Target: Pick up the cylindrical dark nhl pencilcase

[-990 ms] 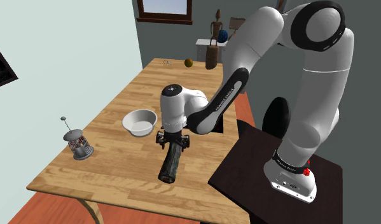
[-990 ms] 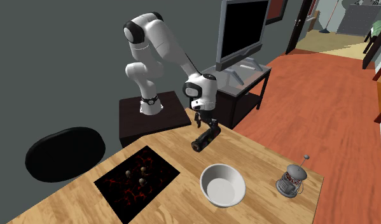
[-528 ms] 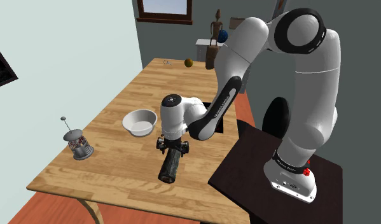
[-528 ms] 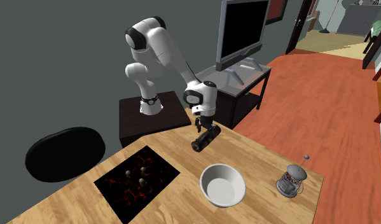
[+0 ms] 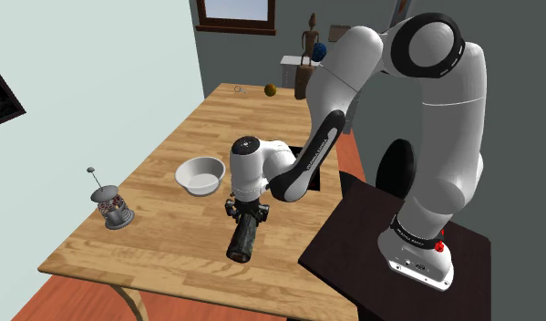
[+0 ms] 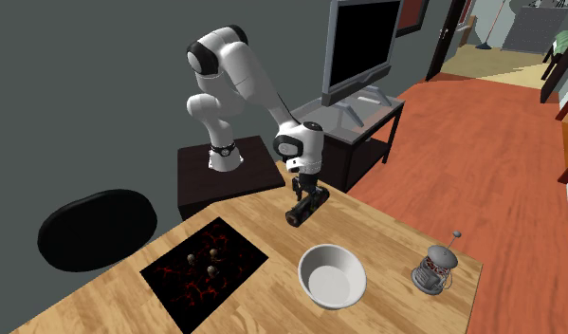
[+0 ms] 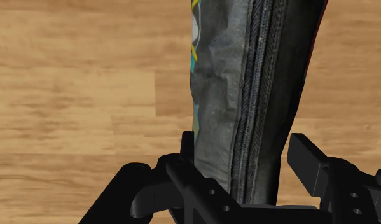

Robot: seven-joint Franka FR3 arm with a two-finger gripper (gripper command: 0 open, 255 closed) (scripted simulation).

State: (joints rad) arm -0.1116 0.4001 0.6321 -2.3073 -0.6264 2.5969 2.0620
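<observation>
The dark cylindrical pencil case [image 5: 242,239] lies flat on the wooden table [image 5: 170,255], near the edge closest to the robot's stand. My gripper [image 5: 246,212] comes straight down onto its far end. In the wrist view the case [image 7: 246,95] shows a grey side with a zip and coloured print, and my gripper [image 7: 243,149] is not yet shut on it, one black finger on each side. The second exterior view has the case [image 6: 298,211] under the gripper [image 6: 306,196], still resting on the table [image 6: 386,237].
A white bowl [image 5: 200,174] sits just beyond the case, and a small French press [image 5: 109,205] stands toward the shoulder view's left. A black patterned mat [image 6: 204,266] lies on the table. The dark stand [image 5: 389,264] adjoins the table edge. A small ball [image 5: 271,89] lies at the far end.
The gripper came down over the case's end and its fingers are not yet shut on the case. The case itself has not moved.
</observation>
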